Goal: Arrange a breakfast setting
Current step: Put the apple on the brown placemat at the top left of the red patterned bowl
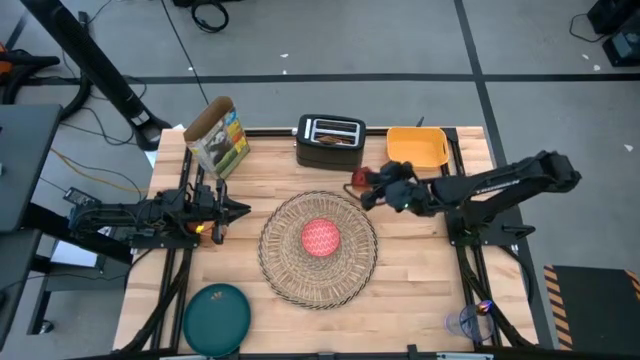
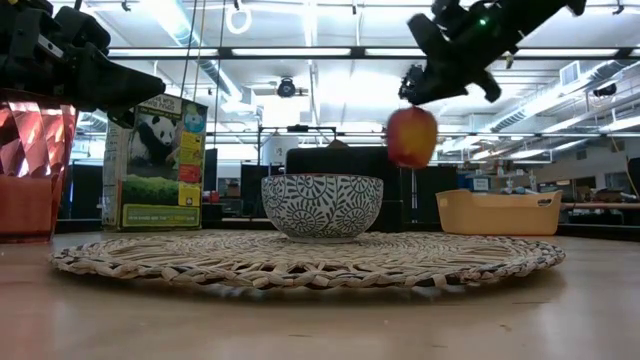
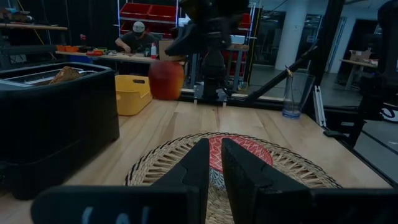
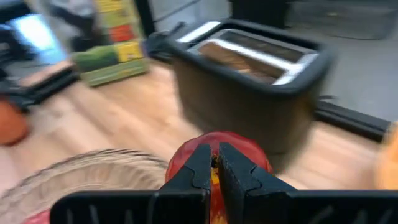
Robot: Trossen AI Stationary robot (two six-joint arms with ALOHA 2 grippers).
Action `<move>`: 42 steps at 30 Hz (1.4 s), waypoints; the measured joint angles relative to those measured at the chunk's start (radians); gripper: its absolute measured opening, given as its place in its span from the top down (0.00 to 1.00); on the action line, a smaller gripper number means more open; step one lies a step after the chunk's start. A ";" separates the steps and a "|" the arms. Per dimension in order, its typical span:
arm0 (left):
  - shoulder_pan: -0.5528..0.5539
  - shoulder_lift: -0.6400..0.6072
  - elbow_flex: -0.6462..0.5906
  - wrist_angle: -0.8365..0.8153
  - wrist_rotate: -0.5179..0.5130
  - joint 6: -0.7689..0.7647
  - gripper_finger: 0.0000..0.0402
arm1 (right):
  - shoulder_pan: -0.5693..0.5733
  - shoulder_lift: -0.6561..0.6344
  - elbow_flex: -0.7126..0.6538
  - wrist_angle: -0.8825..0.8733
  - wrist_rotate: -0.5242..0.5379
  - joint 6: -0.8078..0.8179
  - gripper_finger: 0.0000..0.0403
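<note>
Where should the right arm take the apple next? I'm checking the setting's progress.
Probably onward over the placemat, then down. The right gripper holds the apple by its top, in the air near the toaster, not yet over the mat where the bowl sits.

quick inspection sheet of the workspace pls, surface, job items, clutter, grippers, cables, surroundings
surface: wooden table, bare around the mat
job's things: bowl centred on the woven placemat; teal plate at the front left edge; apple held in the air beside the toaster; orange cup by the left arm; toast in the toaster slot
clutter: black toaster, yellow bin and panda box along the back edge
grippers: right gripper shut on the apple; left gripper shut, empty, aimed at the placemat
cables: cables on the floor left of the table
surroundings: person at a far bench
</note>
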 joint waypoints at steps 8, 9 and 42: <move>0.000 0.000 0.000 0.000 0.000 0.000 0.87 | 0.025 0.143 0.065 0.179 -0.040 -0.096 0.96; 0.000 0.000 0.000 0.000 0.000 0.000 0.87 | 0.025 0.163 0.093 0.179 -0.042 -0.116 0.96; 0.000 0.000 0.000 0.000 0.000 0.000 0.87 | -0.029 0.796 0.521 0.363 -0.373 -0.355 0.96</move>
